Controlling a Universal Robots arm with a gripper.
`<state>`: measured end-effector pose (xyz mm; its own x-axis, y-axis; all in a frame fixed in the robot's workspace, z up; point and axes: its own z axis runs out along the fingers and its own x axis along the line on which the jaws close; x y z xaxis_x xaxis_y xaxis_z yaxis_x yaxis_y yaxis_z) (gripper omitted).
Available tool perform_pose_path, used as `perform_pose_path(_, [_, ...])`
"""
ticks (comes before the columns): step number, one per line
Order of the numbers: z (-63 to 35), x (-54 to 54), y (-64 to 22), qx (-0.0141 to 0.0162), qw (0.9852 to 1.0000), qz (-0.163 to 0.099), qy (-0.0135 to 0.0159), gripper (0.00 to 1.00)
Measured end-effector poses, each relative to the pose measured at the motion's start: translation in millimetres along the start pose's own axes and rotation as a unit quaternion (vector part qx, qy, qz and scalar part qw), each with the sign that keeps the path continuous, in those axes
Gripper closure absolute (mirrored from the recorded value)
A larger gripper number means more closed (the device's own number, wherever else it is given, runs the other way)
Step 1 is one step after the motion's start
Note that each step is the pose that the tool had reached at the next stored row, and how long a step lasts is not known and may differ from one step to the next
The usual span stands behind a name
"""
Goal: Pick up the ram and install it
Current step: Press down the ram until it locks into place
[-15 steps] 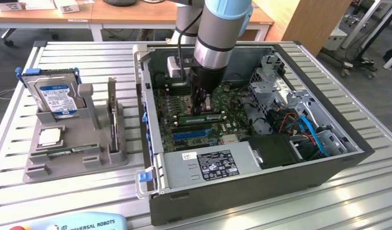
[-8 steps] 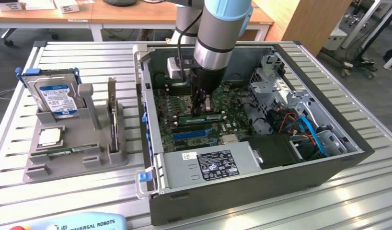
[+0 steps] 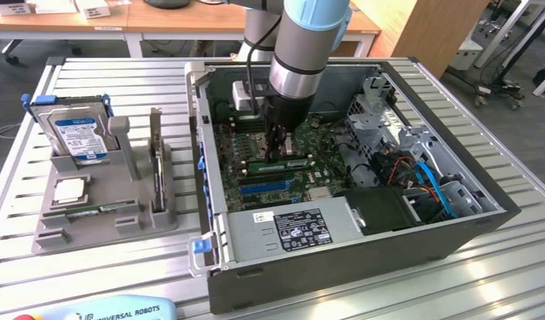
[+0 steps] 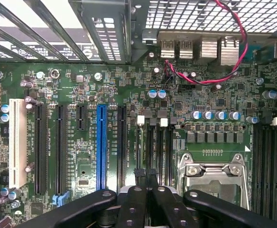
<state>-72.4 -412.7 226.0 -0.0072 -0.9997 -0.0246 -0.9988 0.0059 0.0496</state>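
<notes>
In the exterior view my gripper (image 3: 275,157) reaches down into the open computer case (image 3: 344,267), with its fingertips at the motherboard's memory slots. A long green ram (image 3: 293,163) stands on edge along those slots, right at the fingertips. Whether the fingers pinch it or only touch it, I cannot tell. From the wrist, the two black fingers (image 4: 139,194) are pressed together, so the gripper (image 4: 146,173) is shut. It hovers over the black memory slots (image 4: 159,147) beside the silver processor socket (image 4: 214,178).
A grey holder (image 3: 104,230) on the slatted table at the exterior view's left carries a blue-labelled hard drive (image 3: 77,137), a square silver chip (image 3: 68,191) and an upright card (image 3: 155,167). The case walls, a drive cage (image 3: 388,127) and the power supply (image 3: 290,233) hem in the arm.
</notes>
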Motion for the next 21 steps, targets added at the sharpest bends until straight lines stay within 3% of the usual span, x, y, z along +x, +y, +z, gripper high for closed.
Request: perform_pose_path(21, [2.2, 0.1, -0.1, 0.0000, 1.0000, 0.000, 0.0000, 0.90])
